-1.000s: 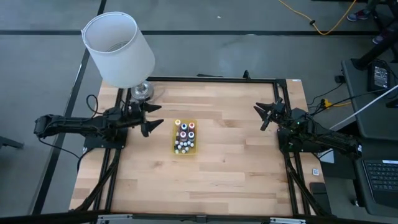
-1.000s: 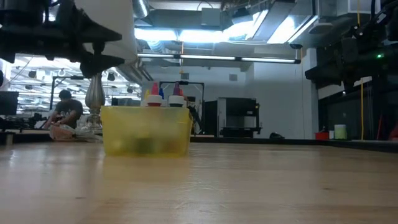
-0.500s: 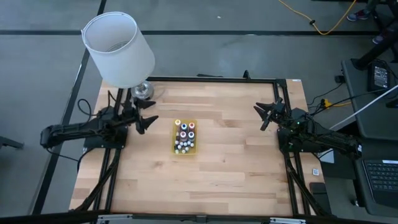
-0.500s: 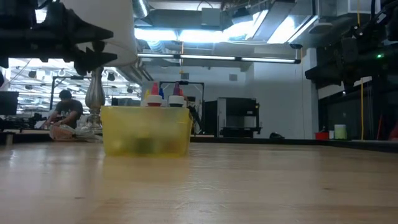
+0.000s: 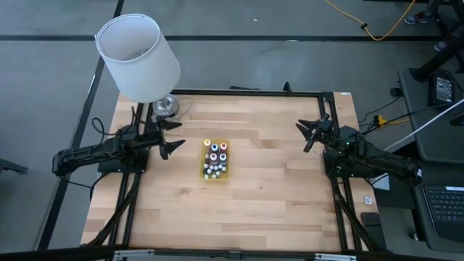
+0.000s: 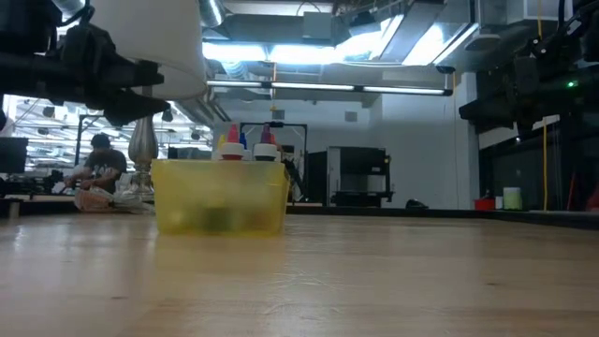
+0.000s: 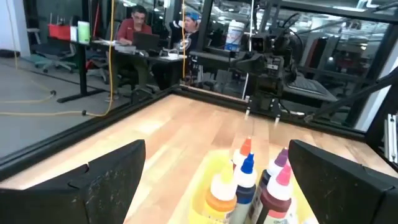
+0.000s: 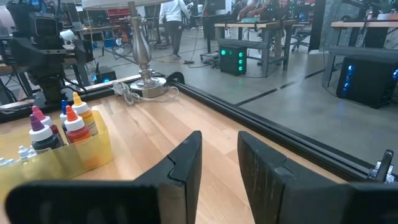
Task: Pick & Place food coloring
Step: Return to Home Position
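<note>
While I watch from above, the left arm is folded back, held well above the wood, at the left edge of the worktop (image 5: 268,203). Its forearm is level and the left gripper (image 5: 175,137) points inward at the tray (image 5: 204,176), near it but not touching. Its jaws stand wide and hold nothing; on my left wrist feed the two fingers (image 7: 102,177) frame the bottles. Behind that arm a lamp (image 5: 138,52) stands at the far left corner. Left of centre sits the yellow tray, and every one of the bottles (image 5: 214,154) I can see stands upright inside it, the taller ones at the end nearer the lamp. Over on the right, the right arm is folded back at the worktop's edge. The right gripper (image 5: 304,136) is held off the wood, facing the tray from well apart. Its jaws are parted by only a narrow gap and are empty.
</note>
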